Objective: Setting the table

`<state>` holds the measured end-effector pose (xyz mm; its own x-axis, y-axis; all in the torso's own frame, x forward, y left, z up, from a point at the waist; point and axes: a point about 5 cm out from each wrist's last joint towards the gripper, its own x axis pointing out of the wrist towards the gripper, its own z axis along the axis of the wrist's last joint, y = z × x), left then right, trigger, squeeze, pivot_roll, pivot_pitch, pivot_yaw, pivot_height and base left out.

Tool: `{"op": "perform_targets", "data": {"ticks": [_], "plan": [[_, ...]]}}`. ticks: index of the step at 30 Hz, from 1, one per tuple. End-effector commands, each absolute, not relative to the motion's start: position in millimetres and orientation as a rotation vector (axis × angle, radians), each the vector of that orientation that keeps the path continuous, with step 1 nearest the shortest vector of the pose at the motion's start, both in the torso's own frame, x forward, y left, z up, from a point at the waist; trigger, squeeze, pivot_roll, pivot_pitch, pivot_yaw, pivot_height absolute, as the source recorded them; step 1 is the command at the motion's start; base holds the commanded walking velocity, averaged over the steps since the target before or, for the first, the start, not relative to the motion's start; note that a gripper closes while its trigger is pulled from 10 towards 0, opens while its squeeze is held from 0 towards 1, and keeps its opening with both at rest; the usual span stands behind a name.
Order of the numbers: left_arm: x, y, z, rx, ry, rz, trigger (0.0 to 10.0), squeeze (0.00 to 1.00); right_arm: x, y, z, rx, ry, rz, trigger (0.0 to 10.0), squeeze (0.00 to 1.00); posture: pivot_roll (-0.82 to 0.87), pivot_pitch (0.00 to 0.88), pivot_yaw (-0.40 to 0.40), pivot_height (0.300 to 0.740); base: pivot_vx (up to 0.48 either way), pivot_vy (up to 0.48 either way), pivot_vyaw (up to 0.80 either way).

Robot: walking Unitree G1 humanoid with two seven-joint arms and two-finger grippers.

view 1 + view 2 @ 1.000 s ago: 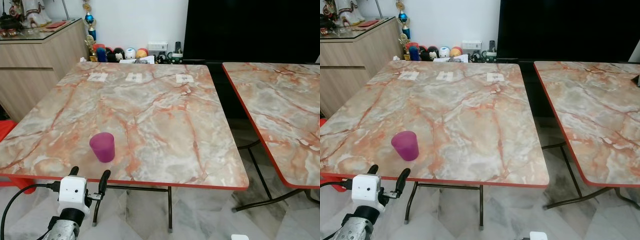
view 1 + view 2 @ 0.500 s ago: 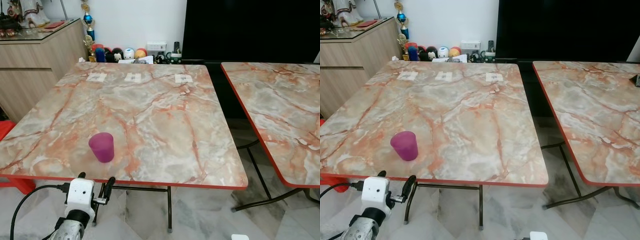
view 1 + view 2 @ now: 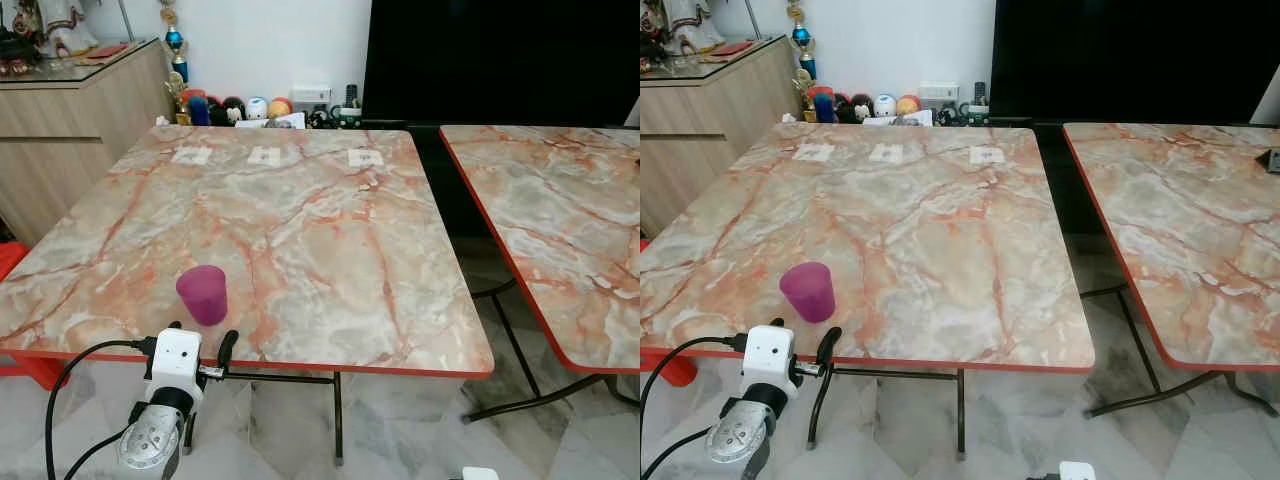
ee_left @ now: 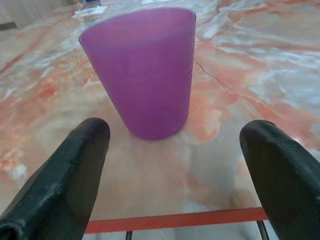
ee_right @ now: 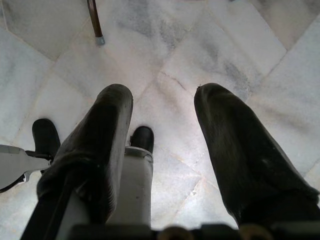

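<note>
- Left gripper: I have it at the near edge of the marble table, fingers spread wide, nothing between them.
- Purple cup: stands just beyond the fingertips, apart from them, near the table's front-left edge.
- Handling, as I judge it: thin plastic, light, smooth-walled, easily tipped or squeezed; I would take it across the mid-wall, lightly.
- Orientation: upright, long axis vertical, mouth up, tapering to a narrower base.
- Right gripper: hangs idle over the tiled floor, fingers apart, empty.
</note>
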<state>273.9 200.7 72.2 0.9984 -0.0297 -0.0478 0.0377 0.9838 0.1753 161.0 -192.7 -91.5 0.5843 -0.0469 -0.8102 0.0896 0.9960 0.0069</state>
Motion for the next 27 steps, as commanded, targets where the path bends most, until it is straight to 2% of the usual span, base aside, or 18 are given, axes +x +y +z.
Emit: {"op": "perform_targets", "data": {"ticks": [1,12,27], "plan": [[276,199,69,0.169,0.059,-0.044,10.0,0.00,160,-193,-92,0.052,0.952,-0.087,10.0,0.00,0.09,0.000,-0.023,0.740,0.000,0.000,0.00],[287,187,62,0.155,0.083,-0.089,10.0,0.00,159,-193,-92,0.050,0.952,-0.085,10.0,0.00,0.09,0.000,-0.027,0.740,0.000,0.000,0.00],[304,190,62,0.121,0.096,0.012,10.0,0.00,159,-193,-93,0.049,0.954,-0.088,10.0,0.00,0.08,0.000,-0.023,0.740,0.000,0.000,0.00]]}}
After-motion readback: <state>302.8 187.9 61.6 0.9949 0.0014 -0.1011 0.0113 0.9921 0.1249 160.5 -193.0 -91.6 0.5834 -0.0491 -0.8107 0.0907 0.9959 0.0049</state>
